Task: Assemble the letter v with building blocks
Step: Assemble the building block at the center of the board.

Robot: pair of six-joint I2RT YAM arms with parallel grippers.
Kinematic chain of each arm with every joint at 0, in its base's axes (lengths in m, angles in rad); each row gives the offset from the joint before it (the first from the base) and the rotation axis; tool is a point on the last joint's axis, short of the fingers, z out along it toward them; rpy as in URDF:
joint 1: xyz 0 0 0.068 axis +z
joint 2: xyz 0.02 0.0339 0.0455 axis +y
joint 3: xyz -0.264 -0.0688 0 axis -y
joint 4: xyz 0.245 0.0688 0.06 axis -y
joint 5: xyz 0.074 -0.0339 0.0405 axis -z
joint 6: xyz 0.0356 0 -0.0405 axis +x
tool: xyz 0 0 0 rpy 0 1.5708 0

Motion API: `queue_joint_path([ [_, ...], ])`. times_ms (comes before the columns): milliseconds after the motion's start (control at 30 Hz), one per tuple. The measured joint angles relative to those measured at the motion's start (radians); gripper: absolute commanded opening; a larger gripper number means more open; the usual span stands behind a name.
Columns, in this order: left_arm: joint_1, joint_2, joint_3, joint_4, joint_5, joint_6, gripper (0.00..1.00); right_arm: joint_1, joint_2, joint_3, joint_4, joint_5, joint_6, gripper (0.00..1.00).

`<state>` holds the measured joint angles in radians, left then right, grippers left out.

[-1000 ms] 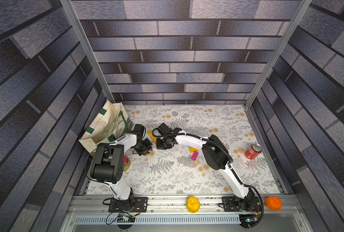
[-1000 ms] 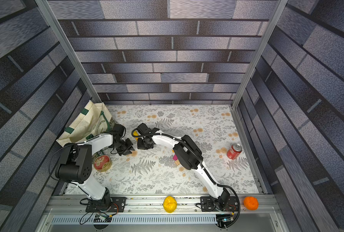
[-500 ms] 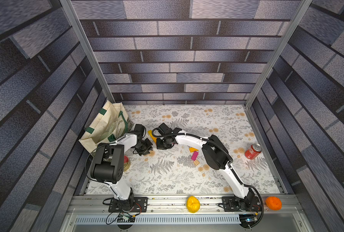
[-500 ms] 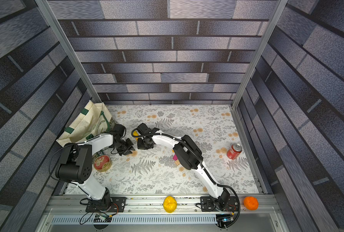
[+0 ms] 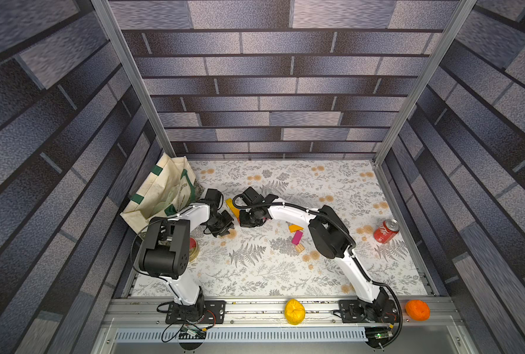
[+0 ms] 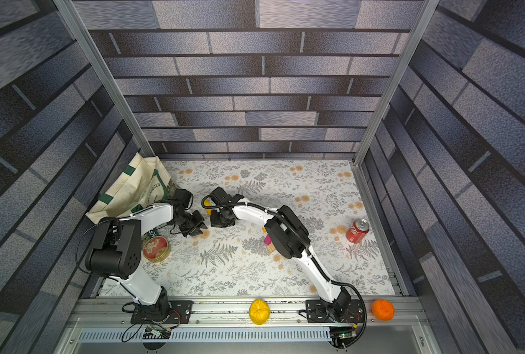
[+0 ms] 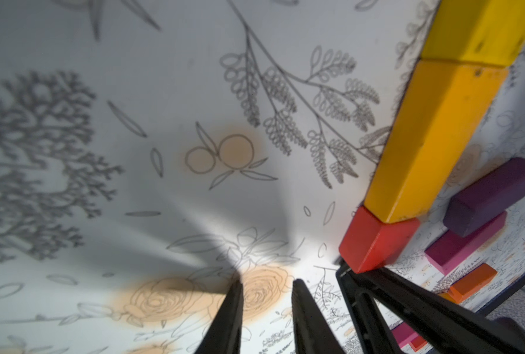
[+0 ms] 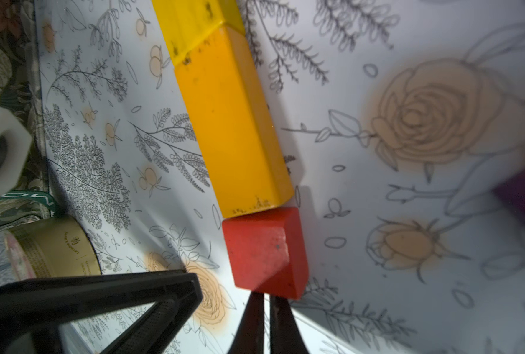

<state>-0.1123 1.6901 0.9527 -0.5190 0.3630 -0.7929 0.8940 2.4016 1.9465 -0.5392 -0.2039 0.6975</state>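
Slumping in the far-left corner of the table (image 5: 255,275), a cream-and-green tote bag (image 5: 160,196) leans on the wall. A gold tin (image 6: 156,248) w/ a red lid sits nearer the front along the left edge, partly under the L arm (image 5: 190,214). Next comes the L gripper (image 7: 267,285), inboard of the bag: fingers slightly spread, nothing btwn them, tips over a printed rose. Can't tell if they touch the cloth. Just to its right lie the first of the building blocks: yellow block (image 7: 481,27), amber block (image 7: 432,138) and red block (image 7: 377,242), butted end to end in one straight row. Yellow points toward the far edge and red is at the near end, on the table's left half. The R gripper (image 8: 265,298) has its fingers pressed together, holding nothing, tips right against the red block's free end. The two grippers are close but apart. Past that row, in the L wrist view, a purple block (image 7: 494,196), magenta block (image 7: 466,242) and orange block (image 7: 472,282) form a rough second line, the orange one slightly apart. Further right, in both top views, a loose magenta block (image 5: 297,237) lies just beside a wood cube (image 5: 299,248), mid-table near the R arm's elbow (image 5: 328,236). A red soda can (image 5: 385,231) stands near the right edge. On the front rail (image 5: 255,306) sit a yellow lump (image 5: 294,311) and, at the right end, an orange lump (image 5: 418,309).
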Motion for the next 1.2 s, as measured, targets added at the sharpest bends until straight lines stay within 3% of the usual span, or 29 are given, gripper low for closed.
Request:
queue_joint_path([
  [467,-0.006,0.012,0.014,0.0,0.0,0.0,0.33,-0.005,-0.002,-0.003,0.001,0.008,0.0,0.1],
  [867,-0.011,0.018,0.025,0.006,0.005,-0.016,0.44,-0.012,-0.01,-0.014,0.005,0.016,0.0,0.12],
  [1200,-0.012,0.029,0.037,0.007,0.007,-0.032,0.46,-0.014,-0.016,-0.027,0.014,0.019,0.001,0.13],
])
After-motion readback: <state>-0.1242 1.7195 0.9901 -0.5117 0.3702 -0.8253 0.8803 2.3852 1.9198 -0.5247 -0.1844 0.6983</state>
